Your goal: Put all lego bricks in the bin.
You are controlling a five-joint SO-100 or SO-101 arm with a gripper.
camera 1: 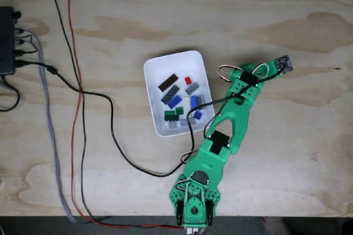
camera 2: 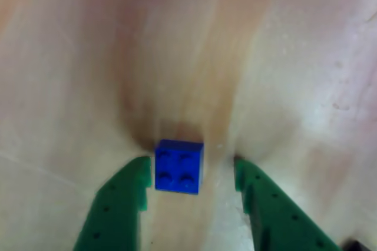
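In the fixed view we look straight down on a plywood table [camera 1: 287, 20]. The green arm [camera 1: 229, 127] reaches from its base at the bottom edge up and to the right, passing just beside the right wall of the bin [camera 1: 150, 78]. We judge that it was sent past the bin to fetch a brick lying beyond it. The white bin sits near the middle of the table, tilted a little, and already holds most of the lego bricks [camera 1: 182, 100]: a brown plate [camera 1: 168, 82], a small red piece [camera 1: 188, 80], grey plates, blue bricks and a green brick [camera 1: 170, 115], all lying flat and loosely scattered on its floor. Red and black cables [camera 1: 77, 80] trail across the left of the table, one black cable looping below the bin and over its right side to the arm. From this height we cannot tell how the fingers stand.

In the other view the camera looks down between the green fingers [camera 2: 121, 204] of the gripper [camera 2: 189, 180] at the wood. They are spread, one on each side of a blue two-by-two brick [camera 2: 179, 166] that sits studs up on the table. The left finger is touching or nearly touching its side; the right stands clearly apart. We take this as lining up for a pinch not yet made, so this brick remains outside the bin.
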